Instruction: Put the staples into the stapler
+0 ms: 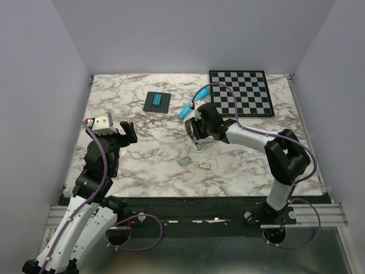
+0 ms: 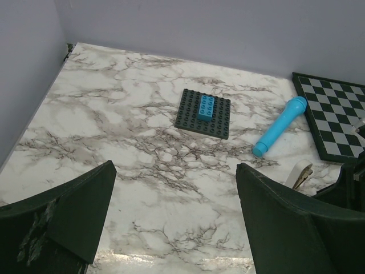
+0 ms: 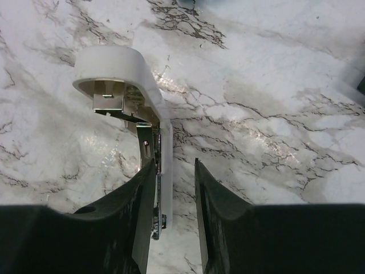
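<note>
The cream-white stapler [image 3: 122, 68] is swung open, its shiny metal rail [image 3: 147, 145] running down between my right gripper's fingers. The right gripper [image 3: 174, 162] is open: its left finger lies against the rail and a gap of marble separates the white bar from its right finger. From above, the right gripper [image 1: 197, 137] sits over the stapler [image 1: 190, 129] at mid-table. The staples [image 1: 184, 162], a tiny grey block, lie on the table just nearer than it. My left gripper [image 1: 126, 132] hovers open at the left, its fingers wide with nothing between them [image 2: 175, 166]. A bit of the stapler [image 2: 300, 174] shows in its view.
A bright blue cylinder [image 1: 188, 108] lies just behind the right gripper. A dark studded plate with a blue brick [image 1: 157, 101] sits at the back centre, a chessboard [image 1: 239, 92] at the back right. A small cream piece [image 1: 203, 165] rests beside the staples.
</note>
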Tool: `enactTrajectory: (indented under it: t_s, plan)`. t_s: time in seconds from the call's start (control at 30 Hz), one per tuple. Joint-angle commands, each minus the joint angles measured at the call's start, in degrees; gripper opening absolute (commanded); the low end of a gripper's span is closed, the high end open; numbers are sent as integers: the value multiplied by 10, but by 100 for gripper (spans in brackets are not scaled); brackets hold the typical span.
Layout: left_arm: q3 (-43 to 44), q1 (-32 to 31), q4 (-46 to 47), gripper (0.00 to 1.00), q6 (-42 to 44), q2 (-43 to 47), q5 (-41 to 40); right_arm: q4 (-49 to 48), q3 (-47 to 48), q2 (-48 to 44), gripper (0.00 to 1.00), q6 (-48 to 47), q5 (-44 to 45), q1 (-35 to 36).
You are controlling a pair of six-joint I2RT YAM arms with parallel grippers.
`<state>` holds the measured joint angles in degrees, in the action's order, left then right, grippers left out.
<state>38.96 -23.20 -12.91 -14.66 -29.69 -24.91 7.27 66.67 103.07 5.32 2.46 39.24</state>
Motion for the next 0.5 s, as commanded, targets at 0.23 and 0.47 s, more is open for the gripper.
enactTrajectory:
  t_s: [0.23,0.47]
  plan:
    - [-2,5,10,94,-3,2,9,27,24,23,41,3,-16,-3]
    - [-2,5,10,94,-4,2,11,35,14,25,41,3,-22,-3]
